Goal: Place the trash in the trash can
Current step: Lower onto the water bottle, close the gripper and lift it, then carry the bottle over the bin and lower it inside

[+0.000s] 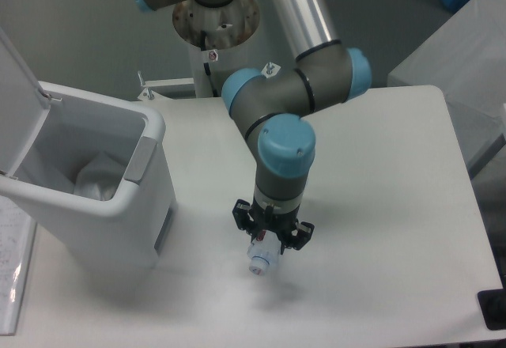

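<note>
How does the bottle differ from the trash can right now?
The bottle is small and clear, hanging from the gripper above the table; the trash can is far larger, opaque white and stands on the table. The bottle is capped; the can's lid is open. Both are plastic.

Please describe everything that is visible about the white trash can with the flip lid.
The large white rectangular plastic trash can stands upright at the left part of the pale table. Its hinged lid is flipped up and back, so the top is open. A grey tab sits on the right rim. Inside, something pale and crumpled lies at the bottom. Nothing else touches the can; the arm is apart from it.
</note>
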Tool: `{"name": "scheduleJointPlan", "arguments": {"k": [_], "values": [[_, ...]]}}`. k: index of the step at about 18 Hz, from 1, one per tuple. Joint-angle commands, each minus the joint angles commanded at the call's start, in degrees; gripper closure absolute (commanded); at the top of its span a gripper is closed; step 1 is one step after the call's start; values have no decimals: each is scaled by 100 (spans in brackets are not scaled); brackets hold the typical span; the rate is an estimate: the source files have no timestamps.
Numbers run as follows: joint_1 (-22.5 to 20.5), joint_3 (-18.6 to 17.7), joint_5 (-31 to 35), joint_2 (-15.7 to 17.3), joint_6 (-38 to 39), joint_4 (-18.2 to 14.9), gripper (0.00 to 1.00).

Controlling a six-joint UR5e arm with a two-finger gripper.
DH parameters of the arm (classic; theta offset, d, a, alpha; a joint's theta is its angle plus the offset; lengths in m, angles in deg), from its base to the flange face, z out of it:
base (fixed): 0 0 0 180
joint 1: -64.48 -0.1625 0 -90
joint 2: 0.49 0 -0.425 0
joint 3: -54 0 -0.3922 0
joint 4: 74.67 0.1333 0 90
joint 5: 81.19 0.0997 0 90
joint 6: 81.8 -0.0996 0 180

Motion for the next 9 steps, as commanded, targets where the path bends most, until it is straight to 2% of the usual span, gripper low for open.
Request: {"name": "scheduleJointPlan", "arguments": {"k": [1, 4, 9], "values": [[-52, 70, -211, 105, 70, 0, 59], [-88, 422, -765, 150, 255, 0, 59], [-88, 862, -1346, 325, 273, 26, 59]]}}
